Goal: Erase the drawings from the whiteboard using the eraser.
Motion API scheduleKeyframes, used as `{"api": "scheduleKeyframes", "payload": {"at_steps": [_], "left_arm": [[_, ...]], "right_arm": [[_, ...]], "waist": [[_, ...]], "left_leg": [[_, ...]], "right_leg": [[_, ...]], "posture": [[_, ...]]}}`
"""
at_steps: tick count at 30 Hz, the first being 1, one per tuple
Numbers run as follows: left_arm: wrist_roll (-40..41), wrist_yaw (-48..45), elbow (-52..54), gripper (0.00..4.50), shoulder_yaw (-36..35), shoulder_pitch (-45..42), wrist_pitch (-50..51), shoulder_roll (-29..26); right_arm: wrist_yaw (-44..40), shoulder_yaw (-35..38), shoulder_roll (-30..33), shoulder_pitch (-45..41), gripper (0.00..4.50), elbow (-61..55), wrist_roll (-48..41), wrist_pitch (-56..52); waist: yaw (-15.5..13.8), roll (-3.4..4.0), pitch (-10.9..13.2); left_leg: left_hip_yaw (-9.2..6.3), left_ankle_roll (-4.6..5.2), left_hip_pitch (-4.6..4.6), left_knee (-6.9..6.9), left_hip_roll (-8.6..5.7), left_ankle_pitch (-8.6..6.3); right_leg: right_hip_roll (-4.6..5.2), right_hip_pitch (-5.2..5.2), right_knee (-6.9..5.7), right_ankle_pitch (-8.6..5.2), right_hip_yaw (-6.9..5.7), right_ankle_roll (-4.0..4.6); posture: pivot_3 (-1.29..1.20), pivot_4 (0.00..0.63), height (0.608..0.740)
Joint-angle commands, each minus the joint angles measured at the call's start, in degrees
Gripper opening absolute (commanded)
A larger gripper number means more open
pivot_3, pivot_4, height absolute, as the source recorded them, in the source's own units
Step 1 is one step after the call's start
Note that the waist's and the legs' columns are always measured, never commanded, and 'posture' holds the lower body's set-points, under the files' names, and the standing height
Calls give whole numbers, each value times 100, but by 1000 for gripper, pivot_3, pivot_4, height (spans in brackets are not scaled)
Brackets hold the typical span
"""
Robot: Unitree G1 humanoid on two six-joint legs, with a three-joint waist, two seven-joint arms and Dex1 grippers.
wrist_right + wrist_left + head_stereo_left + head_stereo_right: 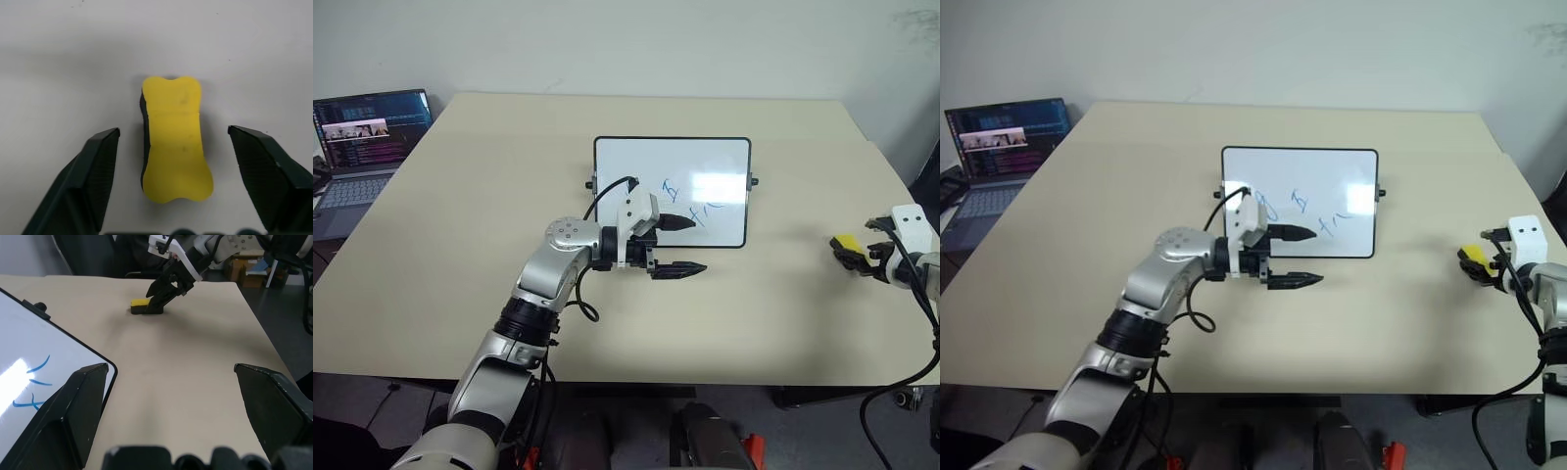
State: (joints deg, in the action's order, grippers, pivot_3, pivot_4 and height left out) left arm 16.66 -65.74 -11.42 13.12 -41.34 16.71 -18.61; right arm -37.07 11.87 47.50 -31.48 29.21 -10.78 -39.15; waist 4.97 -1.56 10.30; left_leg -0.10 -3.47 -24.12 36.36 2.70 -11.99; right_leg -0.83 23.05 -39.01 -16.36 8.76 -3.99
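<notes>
Silver left arm (543, 279), black cable, white wrist block, black pointed fingers (677, 268)

**Table and what lies on it**

A beige table (509, 196) carries two things. The whiteboard (672, 157) stands tilted near its middle, with blue drawings (705, 211) on its right half. The yellow eraser (845, 242) lies flat on the tabletop well to the right of the whiteboard, near the table's right edge, apart from the board.
</notes>
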Motion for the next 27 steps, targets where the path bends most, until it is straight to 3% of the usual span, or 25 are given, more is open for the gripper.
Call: {"api": "scheduleKeyframes", "payload": {"at_steps": [1, 4, 5, 9, 12, 15, 27], "left_arm": [[70, -19, 98, 4500, -112, -160, -99, 23], [66, -25, 109, 4500, -106, -152, -100, 13], [69, -26, 111, 4500, -110, -149, -99, 8], [64, -22, 87, 4500, -112, -166, -104, 7], [60, -20, 80, 4500, -106, -170, -111, 16], [59, -8, 66, 4500, -109, -189, -105, 26], [50, 3, 52, 4500, -128, -204, -100, -9]], "right_arm": [[194, 84, 79, -287, 3307, 184, 73, 97], [-179, 76, 62, -148, 3307, -91, -131, 42], [-13, 119, 41, -181, 3016, -69, -95, -56], [69, 66, 91, -180, 2953, 34, 34, 82], [8, 161, 63, -101, 2185, -111, -109, -146], [90, 99, 98, -120, 1122, 81, 32, -21], [82, -62, -3, -402, 1122, 851, 153, 416]], "waist": [[-2, 0, 0], [-11, 0, 0], [-11, 0, 0], [-11, 0, 0], [-4, 0, 0], [-6, 0, 0], [-5, 0, 0]], "left_leg": [[0, 0, 0, 0, 0, 0], [-1, 0, 0, 1, 0, 0], [-1, 0, 0, 0, 0, 0], [-1, 0, -1, 1, 0, 0], [-1, 0, -1, 1, 0, 0], [-1, 0, -1, 1, 0, 0], [-3, 0, 9, 6, 0, 0]], "right_leg": [[0, 0, 0, 0, 0, 0], [1, 0, 0, 0, -2, 0], [0, 0, 0, 0, -2, 0], [1, 0, 1, 0, -2, 0], [0, 0, 0, 0, -2, 0], [1, 0, 0, 0, -2, 0], [1, -16, 1, 0, -4, 0]], "posture": [[0, 150, 740], [0, 150, 740], [0, 150, 740], [0, 150, 740], [0, 150, 740], [0, 150, 740], [0, 150, 740]]}}
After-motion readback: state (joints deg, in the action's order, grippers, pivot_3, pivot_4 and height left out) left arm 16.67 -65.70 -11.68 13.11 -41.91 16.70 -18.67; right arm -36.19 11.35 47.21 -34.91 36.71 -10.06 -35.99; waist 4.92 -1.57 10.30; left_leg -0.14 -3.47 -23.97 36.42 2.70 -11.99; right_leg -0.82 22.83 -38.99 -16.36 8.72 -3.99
